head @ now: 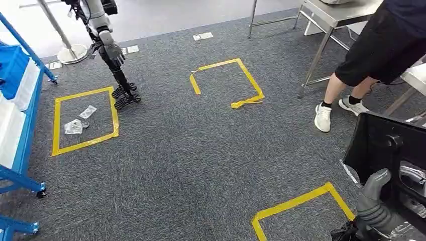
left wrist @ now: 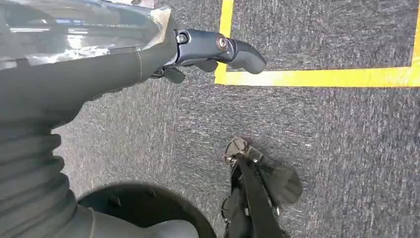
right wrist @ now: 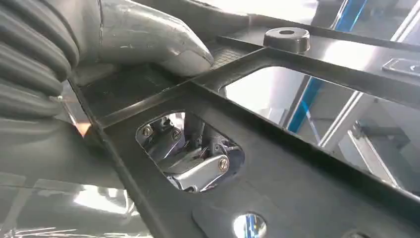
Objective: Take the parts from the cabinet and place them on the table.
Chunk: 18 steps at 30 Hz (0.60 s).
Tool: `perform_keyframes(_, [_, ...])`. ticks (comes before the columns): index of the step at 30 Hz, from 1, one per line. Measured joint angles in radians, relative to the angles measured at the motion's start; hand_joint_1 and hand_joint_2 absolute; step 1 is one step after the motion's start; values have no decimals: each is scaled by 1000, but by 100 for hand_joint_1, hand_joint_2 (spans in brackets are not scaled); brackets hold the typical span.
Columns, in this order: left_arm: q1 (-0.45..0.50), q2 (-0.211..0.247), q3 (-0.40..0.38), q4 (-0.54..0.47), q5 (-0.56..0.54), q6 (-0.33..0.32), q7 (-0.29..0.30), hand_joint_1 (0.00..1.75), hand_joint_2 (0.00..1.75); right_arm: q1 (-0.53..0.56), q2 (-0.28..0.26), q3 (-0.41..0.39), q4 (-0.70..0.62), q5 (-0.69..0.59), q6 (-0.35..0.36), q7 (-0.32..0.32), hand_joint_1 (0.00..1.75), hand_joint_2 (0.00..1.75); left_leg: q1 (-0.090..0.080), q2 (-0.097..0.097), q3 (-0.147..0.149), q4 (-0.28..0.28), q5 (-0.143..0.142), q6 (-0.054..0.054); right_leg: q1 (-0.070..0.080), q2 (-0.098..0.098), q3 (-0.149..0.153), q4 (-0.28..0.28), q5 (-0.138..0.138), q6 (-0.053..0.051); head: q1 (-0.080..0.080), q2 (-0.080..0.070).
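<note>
Black flat plastic frame part (head: 389, 143) with cut-out openings, off the floor at the lower right of the head view, clasped by right hand (head: 374, 201). In the right wrist view, thick grey thumb (right wrist: 148, 42) pressed flat on one face of that frame part (right wrist: 297, 163), metal fingers (right wrist: 198, 168) glimpsed through an opening against the other face: a firm hold on both sides. Left hand (left wrist: 99, 74) low over grey carpet (left wrist: 322, 148), jointed metal finger stretched toward a corner of yellow floor tape (left wrist: 317, 77); clear glossy covering on the hand, nothing held. Two small clear plastic packets (head: 75, 125) flat on the carpet inside a yellow taped square (head: 57, 125) at the left of the head view, touching neither hand. Just beyond that square, a silver jointed arm (head: 100, 25) reaching down from the upper left, with black feet on the floor below it near the tape. Blue shelving rack (head: 20, 176) with blue and white bins along the left edge. Second taped square (head: 246, 75), partly peeled, mid-floor; third taped corner (head: 296, 203) beside the held part. Person in black shorts and white shoes (head: 382, 50) standing at the right, next to a steel table (head: 341, 12).
</note>
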Motion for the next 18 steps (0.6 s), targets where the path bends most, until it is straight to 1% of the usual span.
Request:
perform_keyframes(1, [1, 1, 0, 0, 0, 0, 0, 0, 175, 0, 1, 0, 2, 0, 0, 0, 175, 175, 0, -1, -9, 4, 15, 0, 0, 14, 1, 0, 0, 0, 1, 0])
perform_keyframes(2, [1, 2, 0, 0, 0, 1, 0, 0, 175, -1, 2, 0, 2, 0, 0, 0, 175, 175, 1, -1, -2, -26, 45, -1, 0, 25, 2, 1, 0, 0, 0, 0])
perform_keyframes(3, [0, 3, 0, 0, 0, 1, 0, 0, 175, -2, 2, 0, 2, 0, 0, 0, 175, 175, 3, -4, 26, -96, 95, -1, -2, 39, 4, 2, 0, 1, -1, 0])
perform_keyframes(4, [0, 4, 0, 0, -1, 1, -1, 0, 175, -3, 2, 0, 3, 0, 0, 0, 175, 175, 9, -19, 65, -188, 146, -1, -3, 53, 6, 3, -1, 1, -1, 0])
perform_keyframes(5, [0, 5, 0, 0, -1, 1, -2, 0, 175, -5, 3, 0, 3, 0, 1, 1, 175, 175, 16, -62, 96, -260, 177, -1, -3, 63, 3, 5, -1, 3, -1, 0])
perform_keyframes(6, [0, 4, 0, 0, -1, 2, -3, 0, 175, -9, 4, 0, 3, -2, 3, 2, 175, 175, 17, -86, 106, -294, 168, -4, 10, 75, -3, 17, -5, 13, -1, 0])
perform_keyframes(7, [0, 4, 0, 0, 0, 2, -5, 0, 175, -11, 4, 0, 3, -3, 5, 2, 175, 175, 13, -73, 103, -290, 170, 2, 4, 85, -7, 13, -2, 19, 3, 0])
perform_keyframes(8, [-1, 3, 0, 0, 0, 3, -7, 0, 175, -11, 5, 0, 3, -3, 7, 2, 175, 175, 6, -63, 104, -290, 169, 10, 1, 95, -10, 9, 0, 27, 0, 0])
perform_keyframes(9, [-3, 3, 0, 0, 2, 4, -10, 0, 175, -9, 6, 0, 4, -6, 9, 2, 175, 175, -1, -51, 107, -290, 171, 19, -5, 107, -13, 6, 4, 36, 2, 0])
perform_keyframes(10, [-3, 1, 0, 0, 3, 3, -12, 0, 175, -9, 6, 0, 3, -6, 10, 2, 175, 175, 3, -39, 112, -299, 178, 29, 2, 117, -24, 5, 5, 44, 2, 0])
perform_keyframes(11, [-5, 0, 0, 0, 5, 1, -17, 0, 175, -8, 5, 0, 4, -6, 11, 2, 175, 175, 5, -25, 120, -305, 184, 37, -4, 68, -29, 25, -2, 42, 1, 0])
perform_keyframes(12, [-5, 0, 0, 0, 9, -2, -21, 0, 175, -11, 6, 0, 4, -6, 11, 2, 175, 175, 5, -16, 121, -308, 185, 42, 2, 23, -50, 64, -25, 39, 7, 0])
perform_keyframes(13, [-4, 0, 0, 0, 12, -4, -23, 0, 175, -14, 6, 0, 4, -3, 11, 2, 175, 175, 2, -2, 121, -308, 184, 46, 2, 3, -85, 131, -57, 35, 11, 0])
perform_keyframes(14, [-3, -1, 0, 0, 15, -8, -26, 0, 175, -14, 6, 0, 7, -3, 12, 2, 175, 175, 0, 12, 120, -308, 184, 47, 1, -6, -129, 219, -92, 33, 12, 0])
perform_keyframes(15, [-2, -1, 0, 0, 17, -12, -28, 0, 175, -12, 6, 0, 9, -4, 12, 2, 175, 175, 0, 26, 119, -308, 182, 48, 0, -10, -165, 291, -113, 35, 12, 0])
perform_keyframes(16, [-2, 0, 1, 0, 18, -12, -30, 0, 175, -11, 6, 0, 11, -6, 13, 2, 175, 175, -1, 38, 119, -307, 181, 48, -2, -11, -181, 320, -116, 41, 13, 0])
perform_keyframes(17, [-2, 0, 1, 0, 21, -13, -32, 0, 175, -9, 6, 0, 13, -8, 14, 1, 175, 175, -1, 50, 120, -307, 179, 46, -5, -14, -171, 298, -103, 49, 12, 0])
perform_keyframes(18, [-2, 0, 1, 0, 21, -14, -33, 0, 175, -8, 6, 0, 13, -9, 15, 1, 175, 175, -1, 61, 122, -307, 176, 44, -8, -19, -137, 236, -78, 60, 13, 0])
